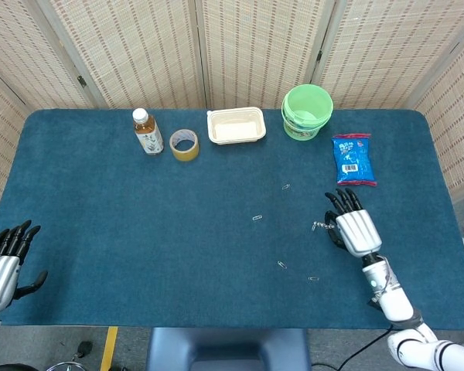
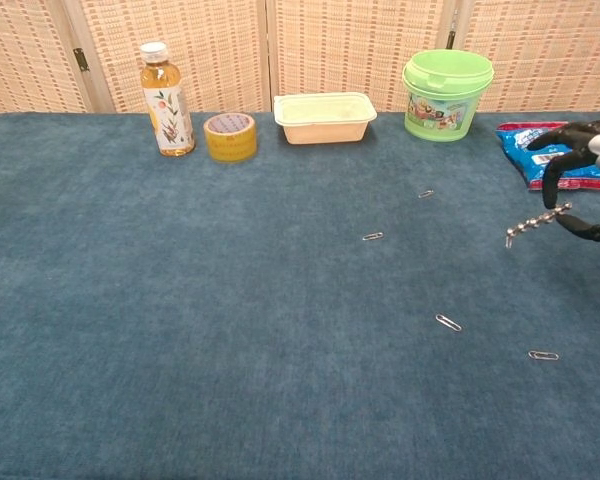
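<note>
A table (image 1: 100, 232) covered with dark blue-green carpet-like cloth stands before folding screens (image 1: 255, 46) of woven beige panels in pale frames. Below the near edge, grey floor with a yellow stripe (image 1: 108, 348) shows. The light is even.

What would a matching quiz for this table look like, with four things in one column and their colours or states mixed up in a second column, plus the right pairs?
Things:
1. bucket
2. tape roll
3. snack packet
4. string of metal balls

Descriptions:
A. blue, lying flat near the table's right edge
B. pinched in the right hand, hanging off the cloth
C. green, standing at the back
D. yellow, beside the bottle

Pairs: 1-C, 2-D, 3-A, 4-B
</note>
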